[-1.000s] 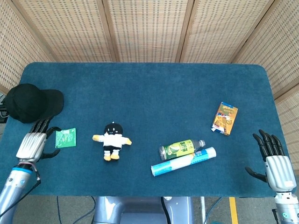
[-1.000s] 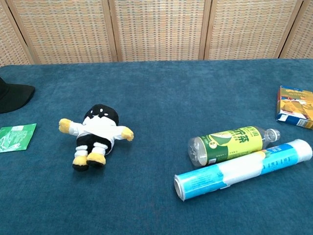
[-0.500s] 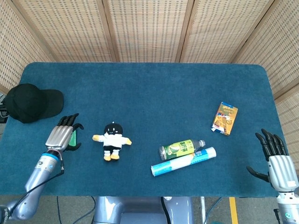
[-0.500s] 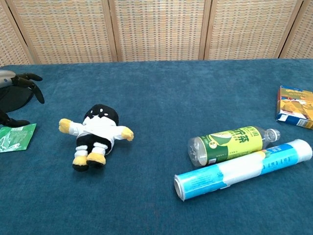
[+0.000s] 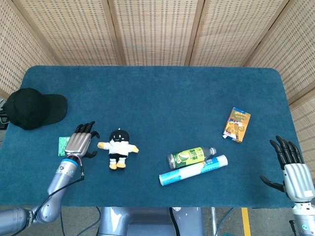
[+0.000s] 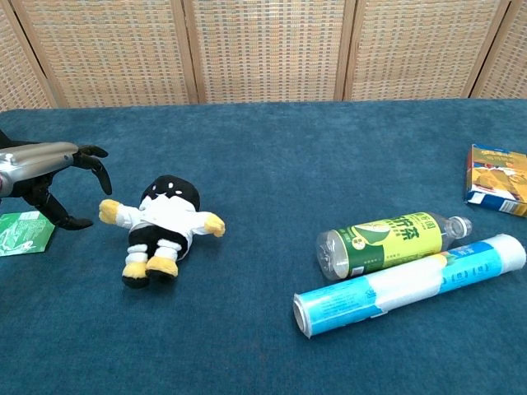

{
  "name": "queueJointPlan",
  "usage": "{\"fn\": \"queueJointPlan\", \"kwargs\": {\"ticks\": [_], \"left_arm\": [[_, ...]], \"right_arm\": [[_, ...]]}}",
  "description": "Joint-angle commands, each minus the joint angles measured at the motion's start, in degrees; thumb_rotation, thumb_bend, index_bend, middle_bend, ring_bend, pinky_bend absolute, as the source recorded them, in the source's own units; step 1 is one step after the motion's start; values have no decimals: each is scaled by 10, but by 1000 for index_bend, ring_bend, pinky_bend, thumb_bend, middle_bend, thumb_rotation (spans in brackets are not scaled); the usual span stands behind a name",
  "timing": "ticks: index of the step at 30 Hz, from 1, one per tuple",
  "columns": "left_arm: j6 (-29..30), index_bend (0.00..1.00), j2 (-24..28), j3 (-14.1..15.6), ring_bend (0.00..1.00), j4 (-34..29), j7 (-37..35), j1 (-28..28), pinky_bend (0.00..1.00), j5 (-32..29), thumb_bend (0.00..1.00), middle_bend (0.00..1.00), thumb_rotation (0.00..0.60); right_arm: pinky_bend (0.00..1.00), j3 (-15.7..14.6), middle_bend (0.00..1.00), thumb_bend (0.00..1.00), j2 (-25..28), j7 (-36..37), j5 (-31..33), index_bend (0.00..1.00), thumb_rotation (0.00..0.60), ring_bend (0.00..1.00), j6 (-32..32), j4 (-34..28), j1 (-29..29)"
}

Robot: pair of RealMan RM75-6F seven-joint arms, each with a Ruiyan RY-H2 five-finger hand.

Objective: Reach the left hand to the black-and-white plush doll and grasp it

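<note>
silver left hand (image 5: 78,143) just beside plush doll (image 5: 118,146), fingers (image 6: 92,162) spread, holding nothing

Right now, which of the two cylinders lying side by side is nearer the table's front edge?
The blue-and-white tube, not the green bottle touching it behind.

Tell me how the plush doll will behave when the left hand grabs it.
The plush doll looks soft, so it will probably squash and give under the left hand. Its thin arms and legs stick out, likely to flop. Lying flat on its back, it seems unlikely to roll.
</note>
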Motion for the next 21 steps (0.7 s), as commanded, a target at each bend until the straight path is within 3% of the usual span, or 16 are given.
{"fn": "queueJointPlan", "kwargs": {"ticks": [1, 14, 21], "left_arm": [[2, 361, -8, 1, 0, 6, 2, -6, 0, -6, 312, 0, 600], [20, 428, -49, 3, 0, 38, 7, -25, 0, -6, 332, 0, 600], [44, 521, -75, 6, 0, 55, 6, -28, 0, 8, 452, 0, 600]], "right_arm": [[0, 0, 0, 138, 0, 1, 1, 7, 600, 0, -1, 0, 0], [0, 0, 0, 137, 0, 14, -1, 6, 600, 0, -2, 2, 2], [0, -2, 0, 137, 1, 20, -6, 7, 600, 0, 2, 3, 1]]}}
